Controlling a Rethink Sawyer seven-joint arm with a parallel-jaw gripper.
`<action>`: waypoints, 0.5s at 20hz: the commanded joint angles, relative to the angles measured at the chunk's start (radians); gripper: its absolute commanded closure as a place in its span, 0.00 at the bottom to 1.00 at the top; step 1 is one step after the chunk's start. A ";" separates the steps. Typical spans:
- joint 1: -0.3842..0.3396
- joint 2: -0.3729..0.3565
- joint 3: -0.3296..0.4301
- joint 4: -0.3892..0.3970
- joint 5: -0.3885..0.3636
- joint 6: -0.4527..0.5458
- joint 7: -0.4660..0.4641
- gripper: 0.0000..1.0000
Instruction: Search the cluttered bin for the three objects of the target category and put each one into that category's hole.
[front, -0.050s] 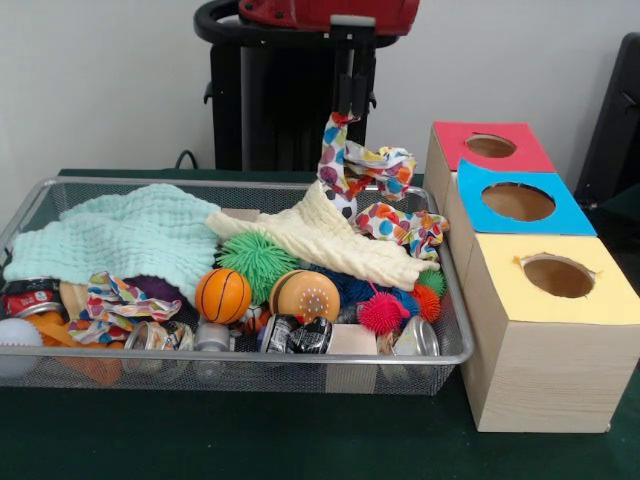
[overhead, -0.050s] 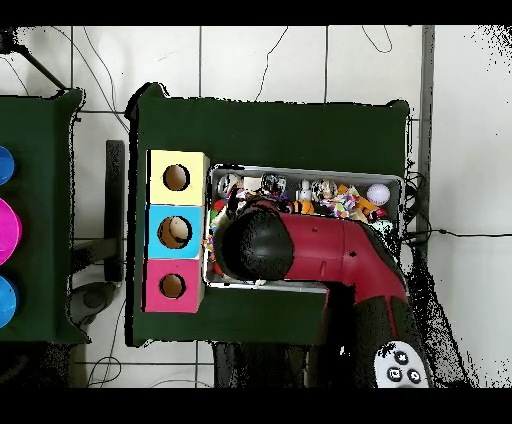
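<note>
Hand (front, -0.050s: 345, 112) pinched on patterned cloth (front, -0.050s: 375, 195), lifting one corner above bin (front, -0.050s: 455, 330); limp, light, trails; grip bunched folds.

Robot arm (overhead, -0.050s: 335, 250): glossy red shell, showing as a thick rounded link in the overhead view, ending at 9 o'clock in a black domed cap (overhead, -0.050s: 255, 245). Toward 5 o'clock the link is darkening to black, carrying a pale grey oval button panel (overhead, -0.050s: 402, 363) with dark round buttons. Front view: a red housing (front, -0.050s: 330, 13) is topping a black ring and a slim black gripper (front, -0.050s: 352, 95).
</note>
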 joint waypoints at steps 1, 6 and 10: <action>0.015 0.019 0.034 0.019 0.023 0.092 0.073 1.00; 0.046 0.007 0.021 0.026 0.032 0.098 0.100 1.00; 0.070 0.005 0.010 0.035 0.039 0.092 0.122 1.00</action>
